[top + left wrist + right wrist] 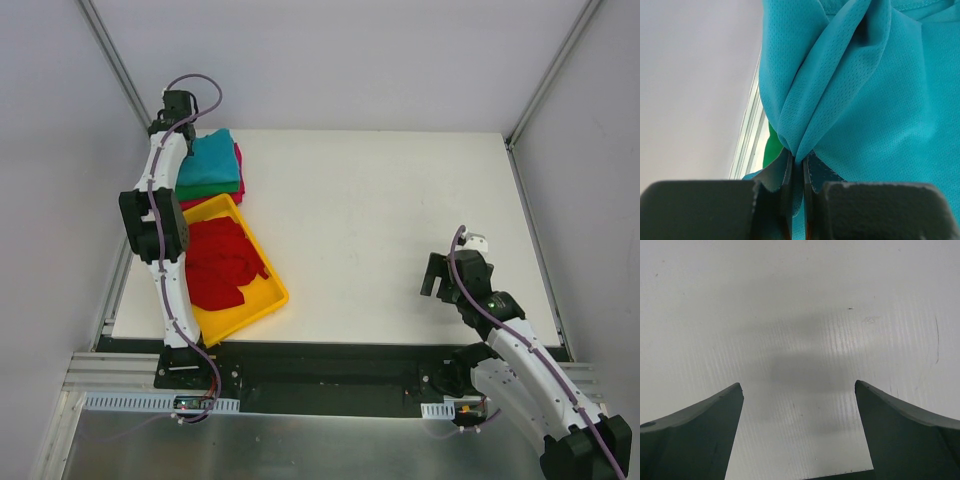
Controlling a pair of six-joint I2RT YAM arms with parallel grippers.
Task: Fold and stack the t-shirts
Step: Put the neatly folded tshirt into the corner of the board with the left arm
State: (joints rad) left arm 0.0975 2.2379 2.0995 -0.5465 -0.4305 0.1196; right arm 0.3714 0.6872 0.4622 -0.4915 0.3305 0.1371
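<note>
A stack of folded shirts (222, 178) is set at the far left corner of the table (400, 220). The top shirt (208, 158) is laid over two others, whose edges are left showing on the right. Just in front of the stack, along the left edge, a tray (265, 298) is placed at an angle, and loose shirts (218, 265) are heaped in it. The left arm (160, 225) is stretched above the tray's left side to the stack. A fold of the top shirt is pinched in the left gripper (797, 162). The right gripper (799, 390) is held over bare table near the front right, well apart from the tray, its fingers spread.
</note>
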